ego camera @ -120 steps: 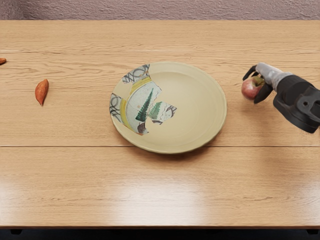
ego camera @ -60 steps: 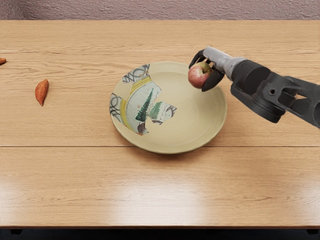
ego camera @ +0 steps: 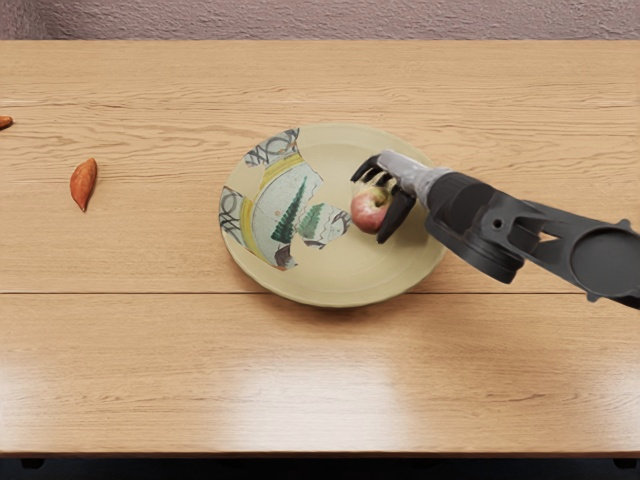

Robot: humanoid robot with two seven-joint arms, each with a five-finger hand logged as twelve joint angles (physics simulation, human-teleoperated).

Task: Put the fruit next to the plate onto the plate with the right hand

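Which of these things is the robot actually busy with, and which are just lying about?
Part of the job:
- apple, just released by the right hand
- patterned plate, under the apple

Just lying about:
- orange fruit piece, far left on the table
- small orange bit, cut off by the left edge

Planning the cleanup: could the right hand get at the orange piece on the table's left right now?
Probably not yet: the right hand is open beside the apple over the plate, and the orange piece lies far off past the plate's left side.
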